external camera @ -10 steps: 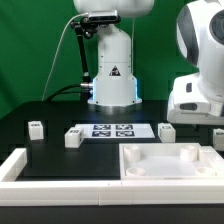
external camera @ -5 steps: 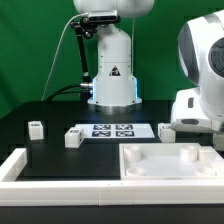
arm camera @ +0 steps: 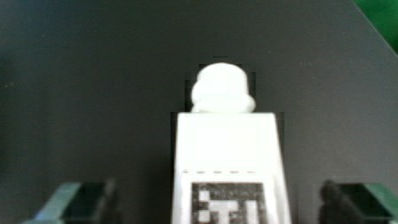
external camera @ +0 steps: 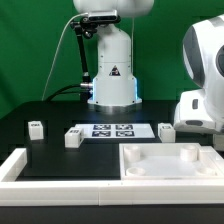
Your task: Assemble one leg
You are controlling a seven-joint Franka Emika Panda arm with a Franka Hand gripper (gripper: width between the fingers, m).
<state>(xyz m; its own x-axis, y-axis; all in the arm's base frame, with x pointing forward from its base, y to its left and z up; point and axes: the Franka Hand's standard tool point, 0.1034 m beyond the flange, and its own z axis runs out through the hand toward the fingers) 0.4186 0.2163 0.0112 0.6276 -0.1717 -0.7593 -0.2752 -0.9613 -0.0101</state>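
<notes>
The small, short white plastic leg post (arm camera: 228, 150) with a black-and-white square marker tag (arm camera: 228, 195) on its face lies on the black table top (arm camera: 89, 60) and fills the middle of my wrist view. Its rounded peg end (arm camera: 222, 85) points away from the camera, and the tag sits at the near end. The gripper (arm camera: 217, 203) is spread wide. Its 2 dark fingers (arm camera: 80, 200) stand either side of the leg post with bare table showing between each finger and the post, so nothing is pinched.

In the exterior view the white arm (external camera: 203, 70) hangs over the table at the exterior view's right, and I cannot make out the fingers there. I see 4 small white posts: 1 post (external camera: 35, 128) far to the exterior view's left, 1 post (external camera: 72, 138) just beside the marker board (external camera: 112, 130), 1 post (external camera: 165, 130) at the board's other end, close to the arm, and 1 post partly hidden under the gripper at the right edge. I cannot tell which of them the wrist camera shows. The large flat white tray-like part (external camera: 165, 178) with raised rims lies nearer the camera.
</notes>
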